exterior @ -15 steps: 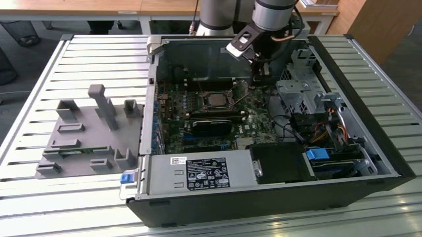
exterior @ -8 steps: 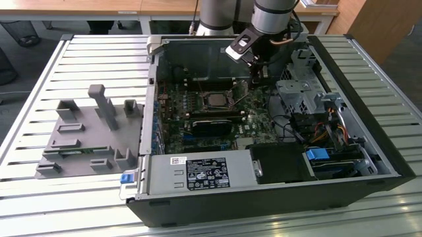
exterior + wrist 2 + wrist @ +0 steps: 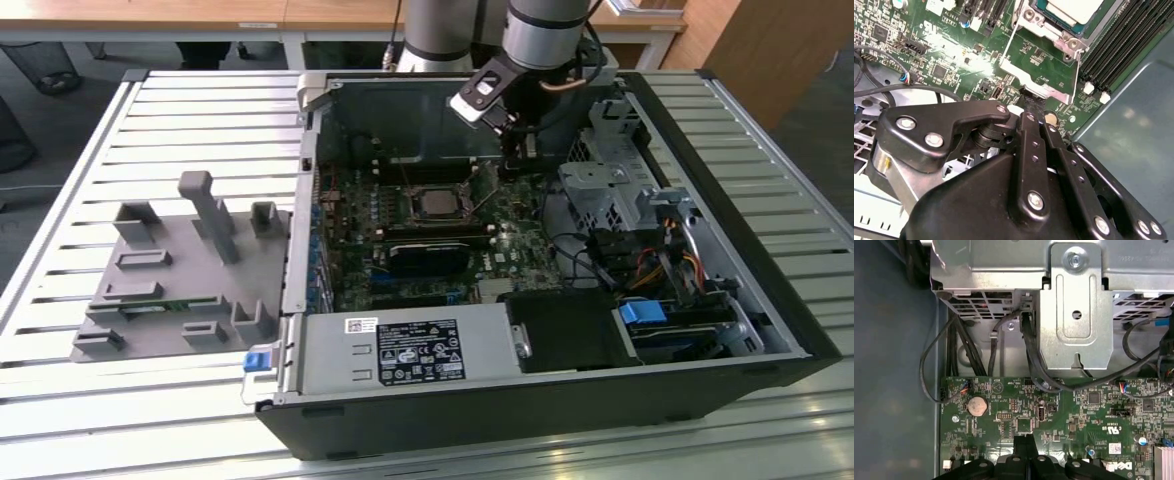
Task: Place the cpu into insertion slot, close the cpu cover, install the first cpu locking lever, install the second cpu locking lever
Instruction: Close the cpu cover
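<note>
The cpu (image 3: 434, 205) lies silver face up in the insertion slot (image 3: 406, 212) on the green board; its corner also shows in the second wrist view (image 3: 1074, 10). The cpu cover (image 3: 1046, 87), a thin metal frame, stands raised off the slot, and green board shows through its cut-out. In the exterior view the cpu cover (image 3: 497, 195) is a thin upright strip to the right of the cpu. My gripper (image 3: 515, 160) (image 3: 1030, 100) (image 3: 1024, 440) is shut, black fingers pressed together, with its tip at the cover's free edge. It does not pinch that edge.
The open computer case (image 3: 787, 330) lies on a slatted table. A metal drive cage (image 3: 607, 190) (image 3: 1076, 315) with cables rises close to the gripper. Memory slots (image 3: 1109, 55) run beside the socket. A grey parts fixture (image 3: 174, 270) sits at the exterior view's left, a power supply (image 3: 407, 350) in front.
</note>
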Robot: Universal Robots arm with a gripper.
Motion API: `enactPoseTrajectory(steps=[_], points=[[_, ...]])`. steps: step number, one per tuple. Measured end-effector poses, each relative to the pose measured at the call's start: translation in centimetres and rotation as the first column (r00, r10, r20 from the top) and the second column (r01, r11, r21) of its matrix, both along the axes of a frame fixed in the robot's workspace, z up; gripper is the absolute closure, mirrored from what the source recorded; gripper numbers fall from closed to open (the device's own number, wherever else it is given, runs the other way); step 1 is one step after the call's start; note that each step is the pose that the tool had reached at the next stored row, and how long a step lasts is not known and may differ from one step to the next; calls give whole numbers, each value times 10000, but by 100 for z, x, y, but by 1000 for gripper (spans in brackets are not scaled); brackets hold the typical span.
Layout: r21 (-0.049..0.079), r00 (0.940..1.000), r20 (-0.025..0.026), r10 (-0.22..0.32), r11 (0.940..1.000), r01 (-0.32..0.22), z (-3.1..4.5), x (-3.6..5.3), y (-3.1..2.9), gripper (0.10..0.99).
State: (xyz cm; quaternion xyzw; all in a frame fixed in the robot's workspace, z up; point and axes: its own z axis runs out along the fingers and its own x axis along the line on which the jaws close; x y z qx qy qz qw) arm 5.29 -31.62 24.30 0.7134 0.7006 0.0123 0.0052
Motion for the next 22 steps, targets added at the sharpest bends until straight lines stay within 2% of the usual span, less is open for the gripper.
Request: enactPoseTrajectory(steps=[11, 22], points=[[1, 10000, 0, 0, 10000, 0, 0, -70, 0, 980], [1, 10000, 0, 0, 10000, 0, 0, -101, 0, 980]])
